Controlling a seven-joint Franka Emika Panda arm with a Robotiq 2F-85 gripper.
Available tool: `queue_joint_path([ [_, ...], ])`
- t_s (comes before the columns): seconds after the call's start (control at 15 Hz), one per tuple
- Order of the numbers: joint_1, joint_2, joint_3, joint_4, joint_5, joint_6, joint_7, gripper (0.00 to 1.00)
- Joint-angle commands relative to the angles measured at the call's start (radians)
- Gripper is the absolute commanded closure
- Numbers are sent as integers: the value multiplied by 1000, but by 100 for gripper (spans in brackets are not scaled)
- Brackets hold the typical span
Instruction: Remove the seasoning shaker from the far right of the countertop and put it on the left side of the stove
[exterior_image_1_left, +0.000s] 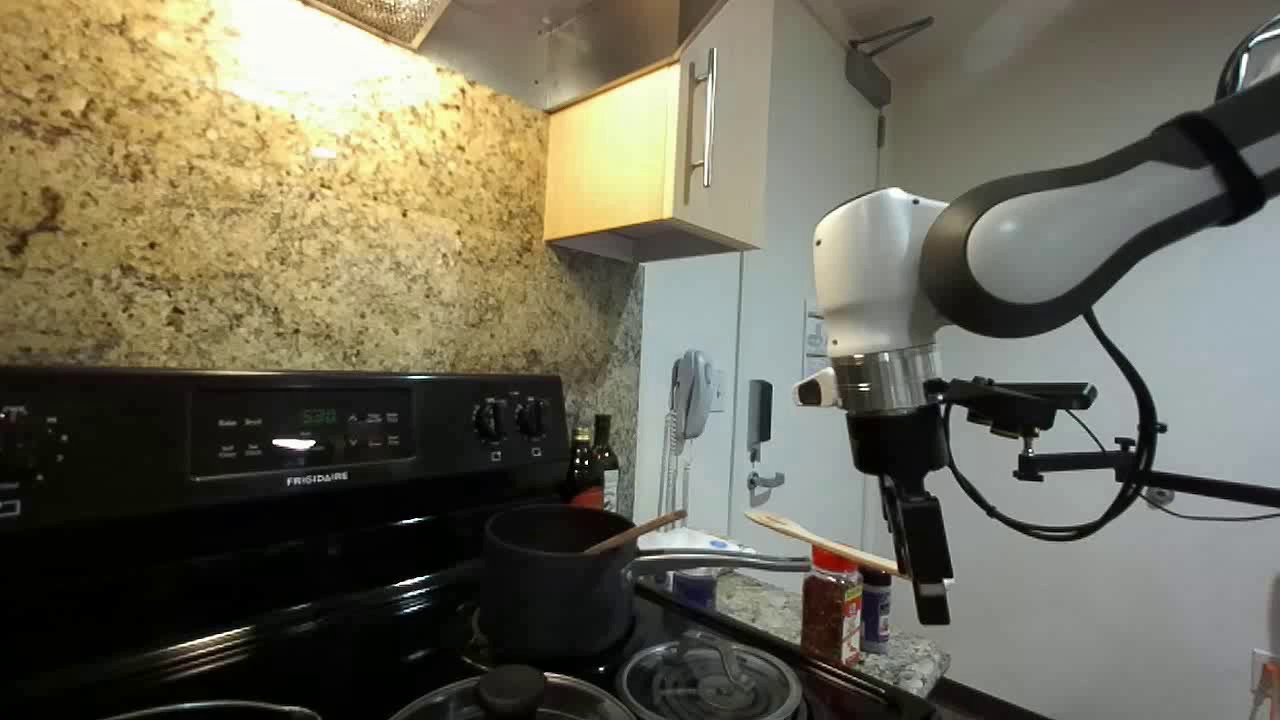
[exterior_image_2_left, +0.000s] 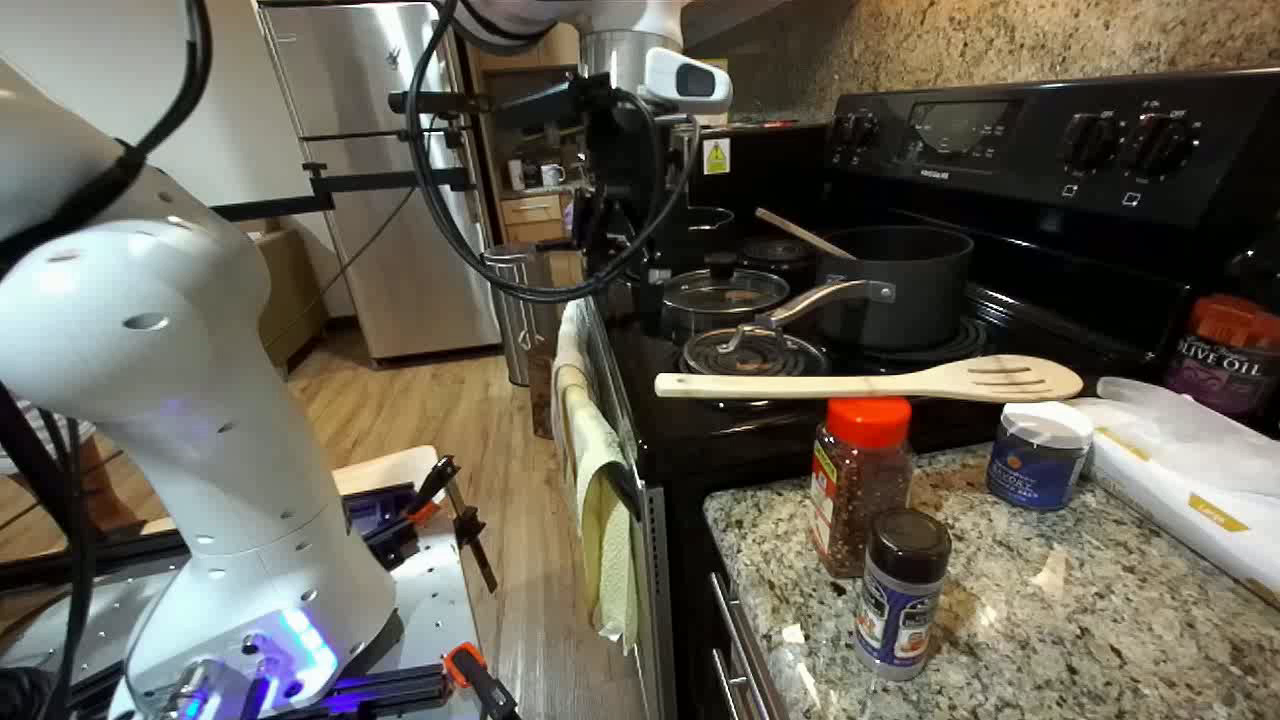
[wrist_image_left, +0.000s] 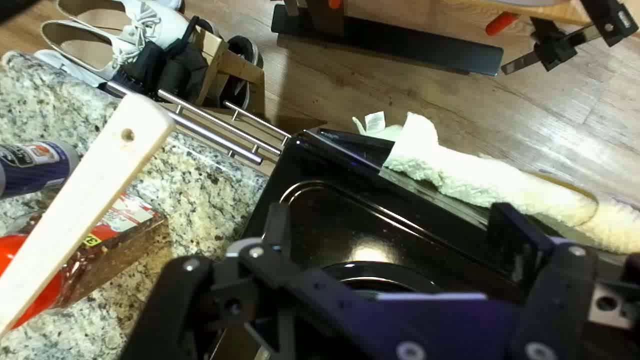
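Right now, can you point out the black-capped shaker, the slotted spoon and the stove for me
Black-capped shaker (exterior_image_2_left: 900, 612): in an exterior view, on its label.
Slotted spoon (exterior_image_2_left: 850, 386): in an exterior view, on its handle.
Stove (exterior_image_1_left: 445, 440): in an exterior view, on its back panel.

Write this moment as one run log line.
Gripper: open, empty | seasoning shaker: upright on countertop near red-capped bottle | black pot: on stove | transfer: not done

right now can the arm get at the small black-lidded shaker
Probably yes, with a move first: the pincer is open and the shaker shows uncovered in an exterior view. The wooden spoon and red-capped bottle could crowd a sideways approach.
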Motion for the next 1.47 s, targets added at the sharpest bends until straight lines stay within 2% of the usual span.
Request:
queue_joint_path([
  [0.0,1,0,-1,1,0,-2,0,0],
  [0.47,1,0,-1,1,0,-2,0,0],
  [0.6,-13,-1,-2,1,3,34,44,0],
  [1.0,-112,-54,-112,4,33,57,102,0],
  [1.4,-203,-47,-199,56,48,77,114,0],
])
